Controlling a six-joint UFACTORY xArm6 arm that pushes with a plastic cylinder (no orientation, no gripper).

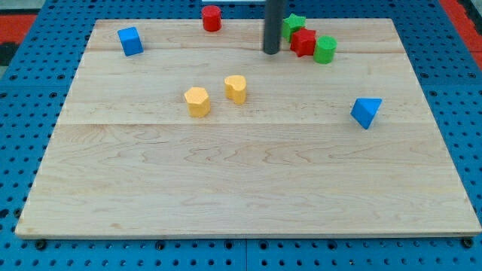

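The pale wooden board (248,173) lies on a blue pegboard table (22,113), and everything here is placed from the red star-shaped block (304,41), which sits near the board's top edge, right of centre. The arm carries no gripper, only a straight dark rod, so nothing is held or clamped; my tip (271,52) rests on the board just to the view's left of the red star-shaped block, close beside it but with a narrow strip of wood showing between them. A green star-shaped block (293,24) touches the red star on its upper left, partly hidden behind the rod, and a green cylinder block (325,50) touches the red star on its right and slightly below, so the three form a short slanting row. A red cylinder block (212,17) stands well to the left of the red star, at the board's top edge. Two yellow blocks lie down and to the left of the red star: a rounded yellow block (236,88) and, further left and a little lower, a yellow hexagonal block (197,101), near each other but apart. A blue cube (130,41) sits far to the left of the red star, about level with it. A blue triangular block (366,112) lies below and to the right of the red star, well apart from it.
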